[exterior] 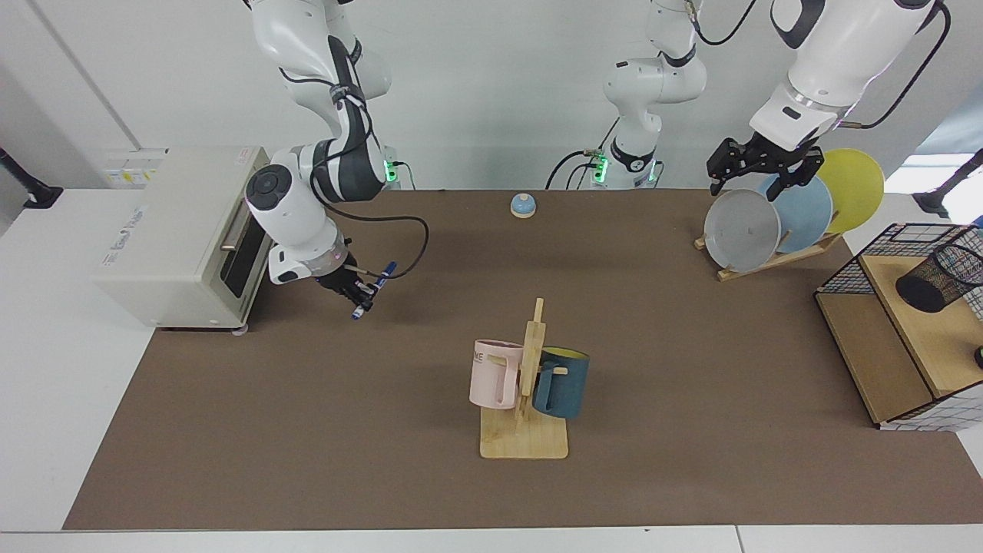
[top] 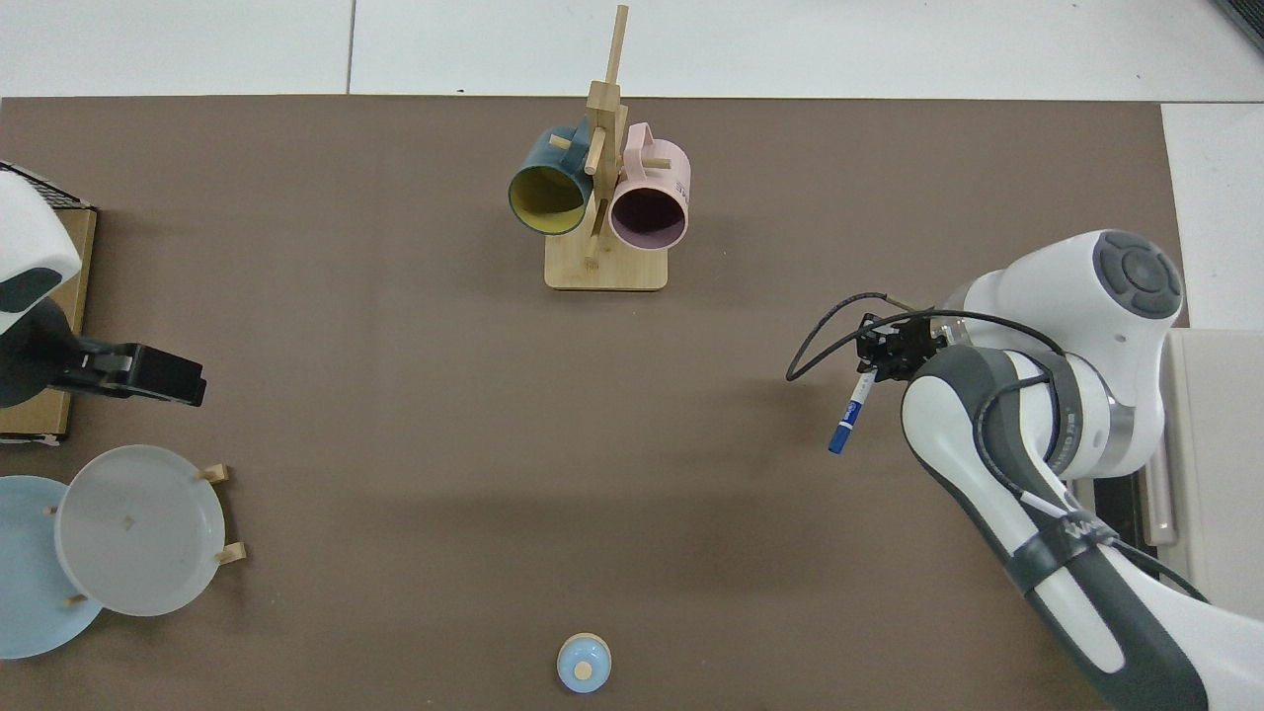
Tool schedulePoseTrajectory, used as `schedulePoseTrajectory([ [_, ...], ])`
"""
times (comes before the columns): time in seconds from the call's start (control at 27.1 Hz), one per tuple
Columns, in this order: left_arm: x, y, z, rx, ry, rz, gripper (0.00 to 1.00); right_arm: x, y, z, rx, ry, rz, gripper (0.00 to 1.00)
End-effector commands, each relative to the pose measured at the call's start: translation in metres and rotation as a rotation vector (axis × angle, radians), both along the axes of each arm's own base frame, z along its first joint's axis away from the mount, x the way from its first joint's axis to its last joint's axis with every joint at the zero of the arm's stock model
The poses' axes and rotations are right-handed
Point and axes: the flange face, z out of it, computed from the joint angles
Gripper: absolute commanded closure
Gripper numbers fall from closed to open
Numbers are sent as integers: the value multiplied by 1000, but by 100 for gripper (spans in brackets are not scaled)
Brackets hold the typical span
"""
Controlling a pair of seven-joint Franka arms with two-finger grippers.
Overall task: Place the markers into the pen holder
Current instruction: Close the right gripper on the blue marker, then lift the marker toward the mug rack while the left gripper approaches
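My right gripper [exterior: 361,291] hangs above the brown mat beside the toaster oven, shut on the marker [exterior: 374,288], a white barrel with blue ends held at a slant off the table. From above, the marker [top: 851,413] pokes out of the right gripper [top: 892,350] toward the bell side. The pen holder [exterior: 938,278], a black mesh cup, lies tilted on the wooden shelf of the wire basket at the left gripper's end of the table; it is out of the top view. My left gripper [exterior: 751,180] waits open above the grey plate.
A toaster oven [exterior: 180,230] stands behind the right arm. A wooden mug tree [exterior: 527,399] with a pink and a dark-blue mug occupies mid-table. A plate rack [exterior: 776,223], a small blue bell [exterior: 523,205] and the wire basket [exterior: 891,322] are also there.
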Motion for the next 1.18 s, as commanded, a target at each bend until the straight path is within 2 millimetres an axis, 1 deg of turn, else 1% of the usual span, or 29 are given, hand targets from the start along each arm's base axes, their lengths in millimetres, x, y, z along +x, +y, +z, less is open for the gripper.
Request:
schedulePoseTrajectory([
  [0.0,-11,10,4,-2,15,26,0,12,50,69,101,109,-221,100],
  [0.04,-11,9,4,-3,15,32,0,11,55,77,124,144,-253,100],
  [0.11,-9,8,5,-4,6,36,0,11,55,92,190,225,-351,100],
  [0.18,-8,-1,4,-3,6,15,0,10,62,105,247,277,-404,100],
  [0.26,-10,-8,5,3,6,-2,0,9,73,118,282,303,-432,100],
  [0.33,-12,-8,5,4,16,3,0,9,84,131,303,333,-504,100],
  [0.37,-13,-8,4,4,23,5,0,11,92,134,317,354,-564,100],
  [0.44,-12,-9,5,6,14,15,0,10,117,136,371,429,-687,100],
  [0.55,-8,-9,4,10,5,-4,0,18,136,148,487,448,-847,100],
  [0.59,-7,-8,5,5,5,-30,0,18,143,150,508,447,-875,100],
  [0.67,-5,-9,10,-7,3,-140,0,15,162,152,524,437,-915,100],
  [0.74,-5,-13,15,-18,6,-264,0,8,189,156,527,432,-947,100],
  [0.81,-6,-23,21,-18,10,-343,0,0,213,158,537,423,-971,100],
  [0.89,-4,-29,25,11,3,-390,0,-5,229,162,549,409,-999,100],
  [0.96,-6,-42,36,60,-14,-465,0,-10,243,162,555,404,-1010,100],
  [1.03,-10,-58,40,94,-14,-562,0,-10,249,157,553,406,-1017,100],
  [1.15,-18,-91,44,176,-8,-725,0,-11,253,154,555,405,-1031,100],
])
